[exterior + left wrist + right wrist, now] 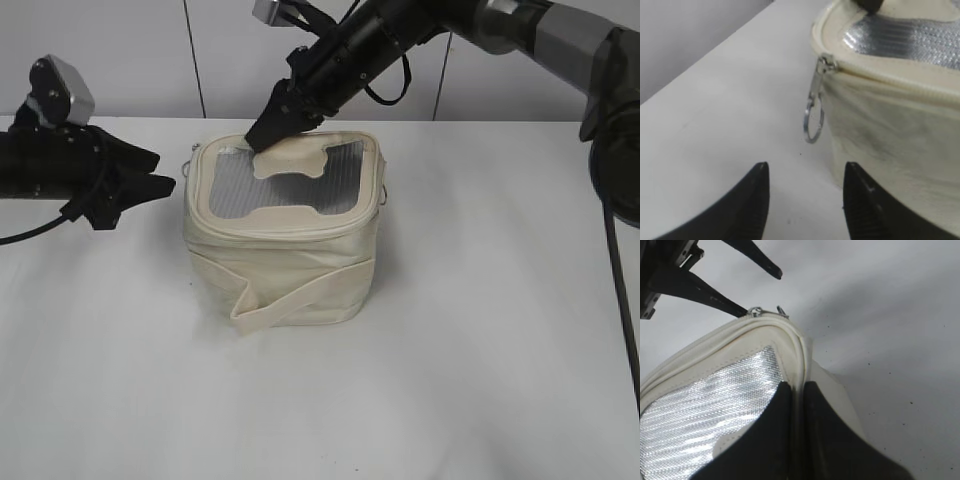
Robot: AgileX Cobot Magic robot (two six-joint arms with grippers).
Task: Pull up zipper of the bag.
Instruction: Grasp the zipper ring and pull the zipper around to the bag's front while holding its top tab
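Note:
The cream bag (290,270) with its grey mesh top stands mid-table. Its zipper track runs round the top rim, with the silver slider and ring pull (815,112) hanging at the bag's left corner; the pull also shows in the exterior view (189,166) and the right wrist view (757,311). My left gripper (158,172) is open and empty, just left of the pull and short of it (805,172). My right gripper (268,128) reaches from the back and is shut on the bag's top rim at the rear edge (797,390).
The white table (450,380) runs out around the bag on all sides. A wall is close behind. The bag's wide cream strap (290,305) hangs loosely across its front lower side.

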